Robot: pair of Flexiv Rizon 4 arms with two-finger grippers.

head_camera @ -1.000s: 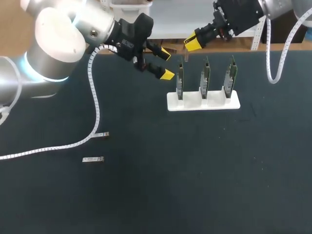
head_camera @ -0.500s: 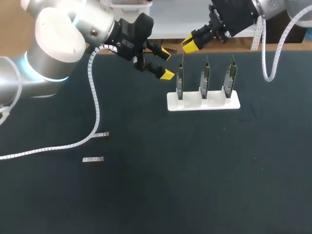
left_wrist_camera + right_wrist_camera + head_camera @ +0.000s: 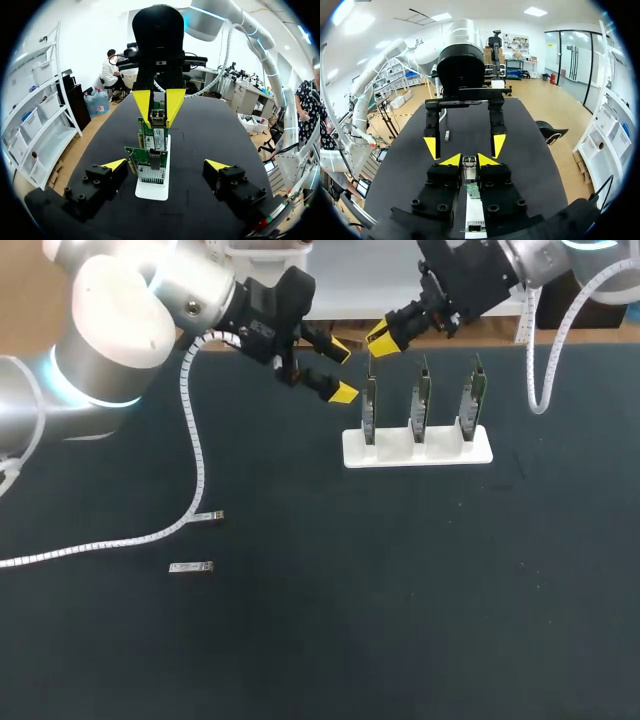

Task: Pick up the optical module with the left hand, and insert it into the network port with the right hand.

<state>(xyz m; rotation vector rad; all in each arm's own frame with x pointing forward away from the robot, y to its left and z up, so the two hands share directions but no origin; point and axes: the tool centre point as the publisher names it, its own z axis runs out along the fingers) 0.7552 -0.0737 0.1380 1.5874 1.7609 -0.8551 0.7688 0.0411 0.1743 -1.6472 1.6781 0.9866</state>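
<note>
Head view: a dark table (image 3: 400,620) carries a white holder (image 3: 417,447) at upper centre with three green cards (image 3: 423,400) standing upright in it. Two loose modules (image 3: 190,567) lie at lower left, one beside the left arm's white cable (image 3: 195,460). The left gripper (image 3: 338,368) hangs left of the holder, fingers spread and empty. The right gripper (image 3: 382,337) is over the leftmost card.

Left wrist view: its own fingers stand wide apart, with the holder's end between them. Ahead, the right gripper is clamped on the silver optical module (image 3: 158,118), above the nearest card's network port (image 3: 154,161). The card's white label is too small to read.

Right wrist view: both yellow tips press on the optical module, directly over a card edge. The left gripper faces it, spread wide.
</note>
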